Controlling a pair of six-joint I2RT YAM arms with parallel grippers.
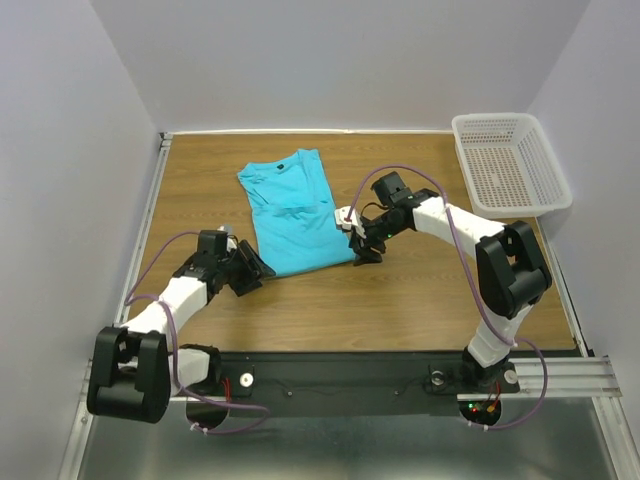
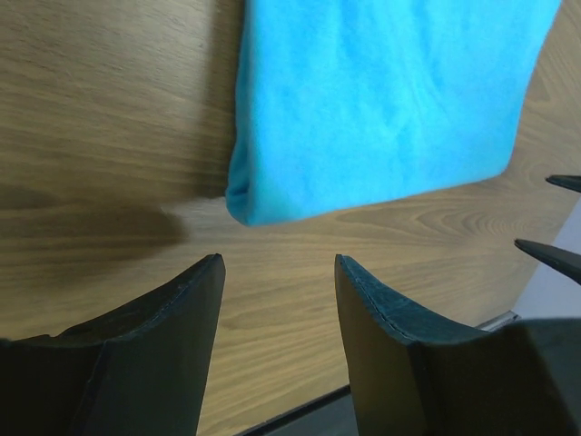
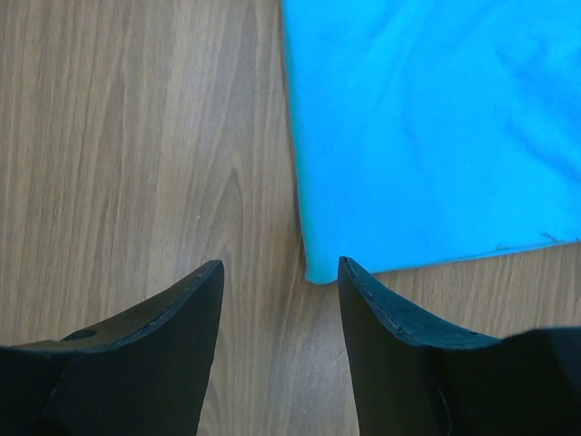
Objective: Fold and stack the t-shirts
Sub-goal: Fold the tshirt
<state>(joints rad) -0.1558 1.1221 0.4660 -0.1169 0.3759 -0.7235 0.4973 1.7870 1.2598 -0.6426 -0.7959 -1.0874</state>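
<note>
**A:** Up close, the left tool (image 2: 277, 263) has both dark fingers (image 2: 172, 318) spread wide with only wood grain between them, so it's open and holding nothing.

**B:** Just ahead of that gap is the turquoise t-shirt (image 2: 381, 100). Its rounded, folded near-left corner is close to the fingertips but apart from them.

**A:** Same on the other side. The right tool (image 3: 280, 268) has its jaws apart, and the shirt's near-right corner sits right at the opening, close to one finger. Nothing is pinched.

**B:** From above, the t-shirt (image 1: 295, 215) lies flat on the worktop (image 1: 400, 300), slightly angled. The collar end is toward the far wall and the straight hem faces the arms.

**A:** The left tool (image 1: 252, 272) is at one hem corner and the right tool (image 1: 362, 250) at the other. Bare wood runs from the hem back to the rail by the bases.

**B:** There's more bare wood on the right, between the shirt and the white mesh basket (image 1: 490, 118).

**A:** The basket is in the far-right corner, well apart from the shirt, and only its own mesh floor shows inside.
</note>
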